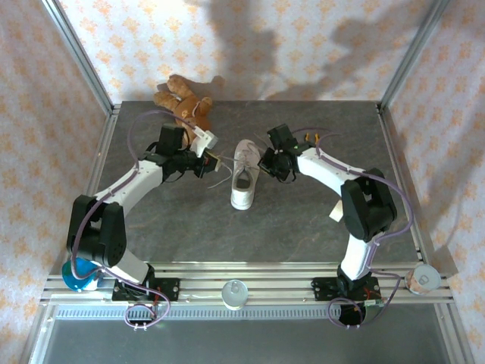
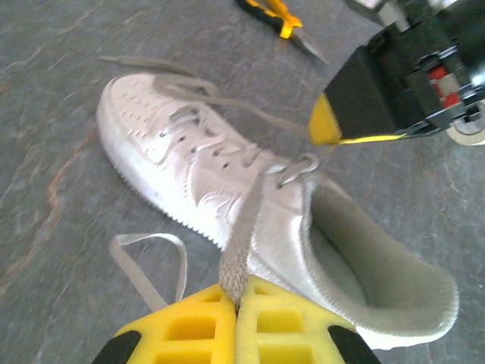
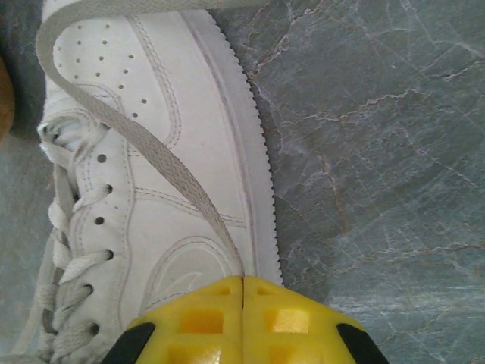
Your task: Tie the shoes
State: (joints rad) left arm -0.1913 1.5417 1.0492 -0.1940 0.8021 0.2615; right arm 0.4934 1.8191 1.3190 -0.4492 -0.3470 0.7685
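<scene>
Left pincer (image 2: 237,294) and right pincer (image 3: 242,283) each clamped a lace (image 2: 244,220) beside the sneaker (image 2: 189,171); limp, flat, likely slippery, it seemed best pinched near its end.

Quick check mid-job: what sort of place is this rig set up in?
Probably a lab test cell, not a home: an aluminium frame holds patterned backdrop panels around a grey table, with slotted mounting rails along its near edge.

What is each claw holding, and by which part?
The left claw pinches one lace of the sneaker, the right claw the other lace, each on its strand past the eyelets.
</scene>
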